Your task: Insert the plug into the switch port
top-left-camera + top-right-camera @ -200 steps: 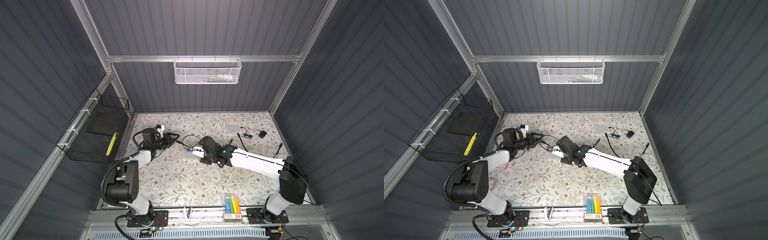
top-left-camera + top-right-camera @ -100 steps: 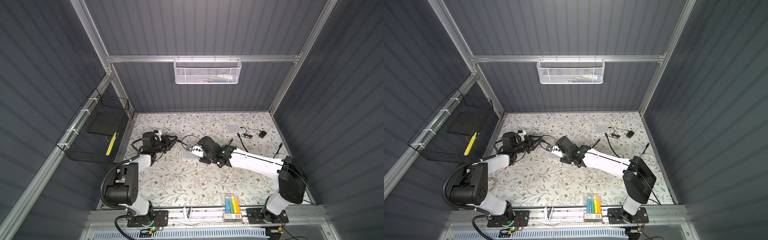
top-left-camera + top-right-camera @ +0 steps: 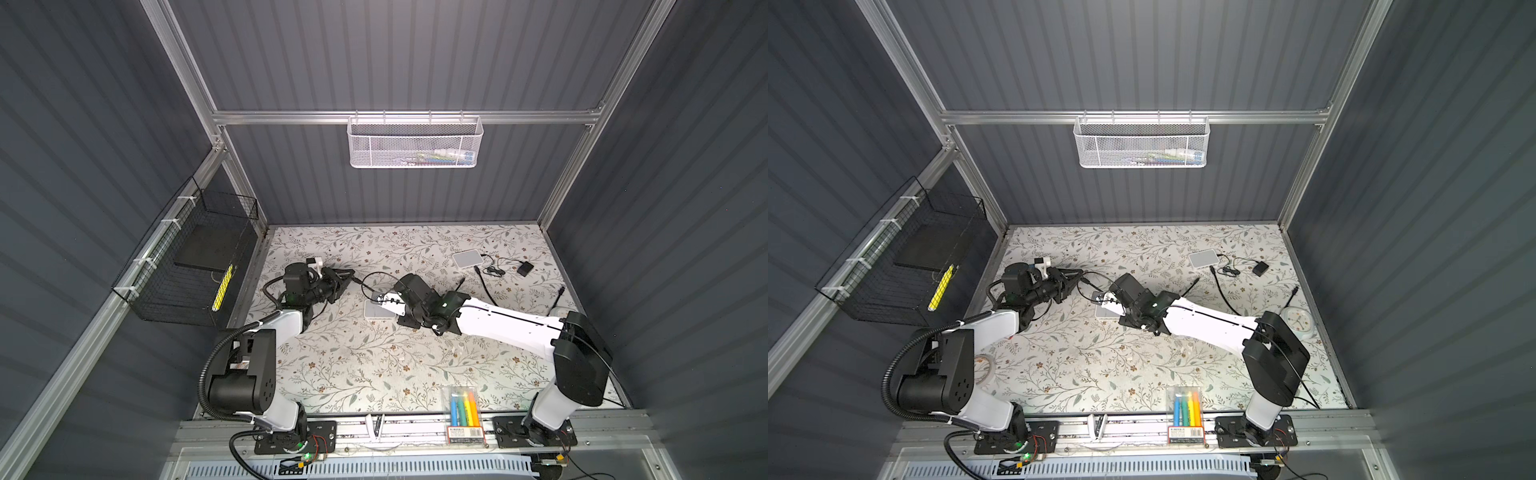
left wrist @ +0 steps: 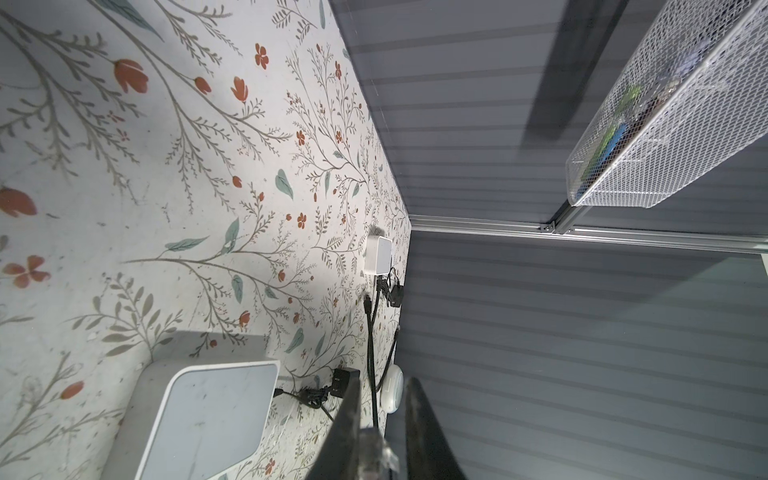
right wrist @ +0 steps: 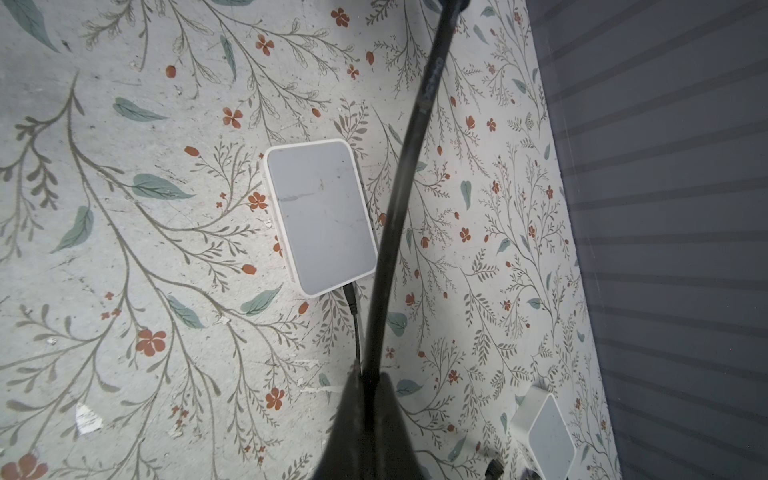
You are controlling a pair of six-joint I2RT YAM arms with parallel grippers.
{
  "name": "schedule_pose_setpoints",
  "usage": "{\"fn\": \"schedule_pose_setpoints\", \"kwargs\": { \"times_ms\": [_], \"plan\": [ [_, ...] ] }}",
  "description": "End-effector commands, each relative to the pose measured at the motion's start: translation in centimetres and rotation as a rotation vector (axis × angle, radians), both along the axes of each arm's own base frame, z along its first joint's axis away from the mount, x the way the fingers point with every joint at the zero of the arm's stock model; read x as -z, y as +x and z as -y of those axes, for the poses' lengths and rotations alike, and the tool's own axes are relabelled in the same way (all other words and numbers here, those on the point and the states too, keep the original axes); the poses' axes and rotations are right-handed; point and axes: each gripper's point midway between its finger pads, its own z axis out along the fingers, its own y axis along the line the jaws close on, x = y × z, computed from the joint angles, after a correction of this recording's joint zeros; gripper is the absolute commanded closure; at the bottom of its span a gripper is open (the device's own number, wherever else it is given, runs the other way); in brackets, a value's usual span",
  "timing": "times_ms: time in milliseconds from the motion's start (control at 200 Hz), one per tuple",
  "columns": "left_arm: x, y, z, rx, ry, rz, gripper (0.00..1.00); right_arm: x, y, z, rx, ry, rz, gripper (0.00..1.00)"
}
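While R jaws pinch 1 cable (image 5: 400, 199), 2 switches (image 5: 320, 216)

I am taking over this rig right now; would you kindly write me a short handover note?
Left gripper: the clear plug sits between its fingers; I cannot tell whether the grip is firm.
Right gripper: shut on the black cable, close to the switch.
The switch lies flat on the table between the arms, with a thin lead in one end.
Done: plug and cable are in hand.
Left: line the plug up with a port and push it in.
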Motion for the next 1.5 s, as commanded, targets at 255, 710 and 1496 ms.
{"fn": "schedule_pose_setpoints", "kwargs": {
  "times_ms": [255,710,1496],
  "plan": [
    [-1.6,0.0,0.1,-0.002,0.01,0.055,0.9,0.2,0.6,-0.4,0.013,-0.01,0.018,1.0],
    [-2.7,0.1,-0.5,0.001,0.136,0.13,0.93,-1.4,0.2,0.0,0.029,0.159,-0.077,0.63],
    [-6.2,-3.0,-0.4,0.041,0.233,0.256,0.93,-7.1,2.1,-12.0,-0.188,0.466,-0.235,0.58]
  ]
}}
